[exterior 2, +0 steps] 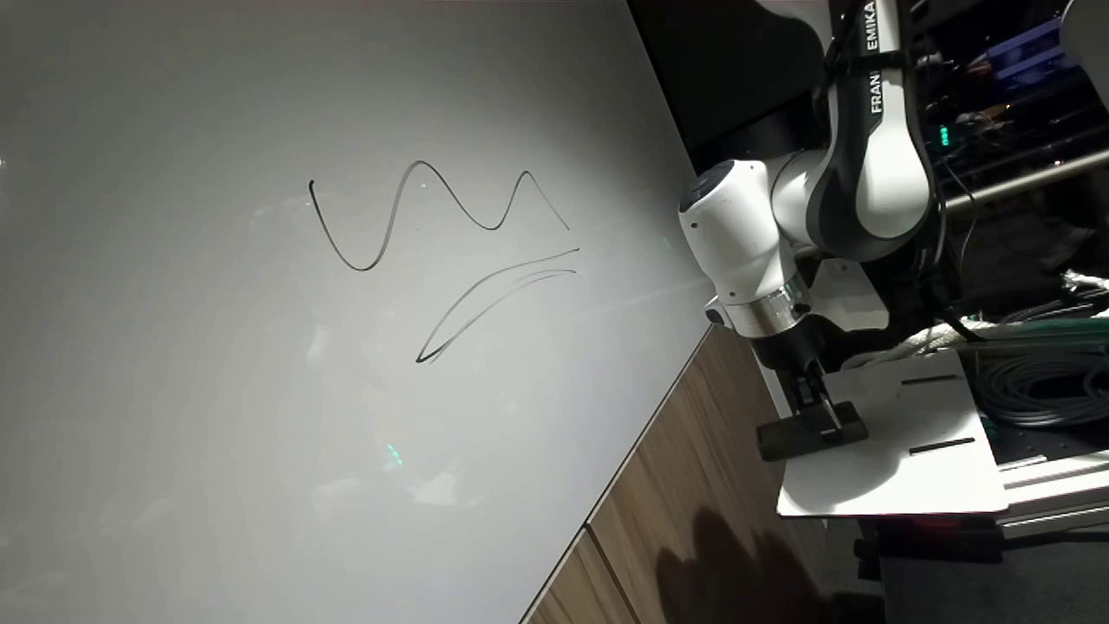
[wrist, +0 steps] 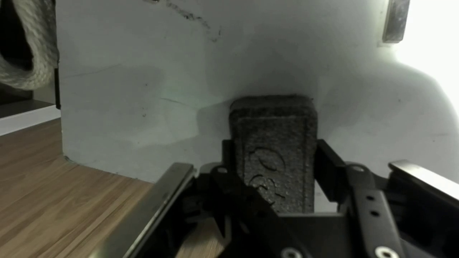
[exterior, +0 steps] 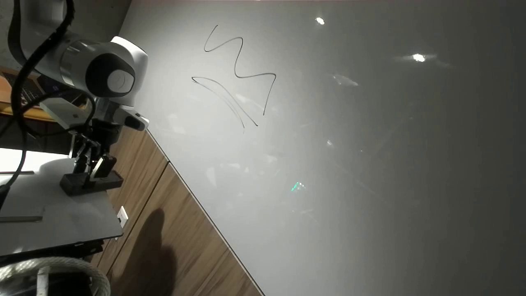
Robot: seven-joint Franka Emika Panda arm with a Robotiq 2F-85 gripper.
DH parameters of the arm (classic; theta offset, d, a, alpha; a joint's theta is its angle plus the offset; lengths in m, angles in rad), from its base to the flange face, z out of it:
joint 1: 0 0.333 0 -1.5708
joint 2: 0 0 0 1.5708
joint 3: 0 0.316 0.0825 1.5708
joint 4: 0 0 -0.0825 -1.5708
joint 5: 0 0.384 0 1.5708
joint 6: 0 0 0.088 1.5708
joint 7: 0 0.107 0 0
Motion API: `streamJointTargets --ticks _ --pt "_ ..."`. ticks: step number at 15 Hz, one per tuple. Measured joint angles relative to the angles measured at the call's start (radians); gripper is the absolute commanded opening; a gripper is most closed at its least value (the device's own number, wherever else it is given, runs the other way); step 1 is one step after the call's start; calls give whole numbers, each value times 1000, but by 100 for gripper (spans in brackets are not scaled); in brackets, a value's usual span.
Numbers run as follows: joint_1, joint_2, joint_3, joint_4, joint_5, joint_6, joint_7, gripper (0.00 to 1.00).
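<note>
A glossy whiteboard (exterior: 370,230) fills most of both exterior views, slanting across them. Wood-grain paneling (exterior: 197,246) runs along its edge. 1 white-and-black Franka arm (exterior 2: 736,234) reaches down over a flat white tabletop (exterior 2: 944,485) that carries 2 dark bars (exterior 2: 942,446). Drawn in black on the whiteboard are a wavy line (exterior 2: 420,162) and, near it, a narrow pointed shape (exterior 2: 421,358) open at 1 end. The gripper (wrist: 274,154) points down at the tabletop, its 2 fingers clamped against the long sides of a dark gray whiteboard eraser (wrist: 276,130), parted only by its width. The eraser is level at the tabletop's edge, 1 end jutting past; whether its underside touches is unclear. A white wall outlet (exterior: 122,216) is on the paneling.
</note>
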Motion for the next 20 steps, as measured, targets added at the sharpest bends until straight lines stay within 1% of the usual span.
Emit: streamJointTargets --ticks 5,9,12,15,17,20 --pt "15 -23 25 9 7 -11 0 30" --pt "46 -101 82 47 4 -85 6 30" --pt "63 -147 142 127 4 -135 10 30" --pt "74 -163 193 230 4 -153 10 30" --pt "75 -164 217 296 -4 -154 13 30" --pt "75 -165 235 382 -51 -153 51 30"
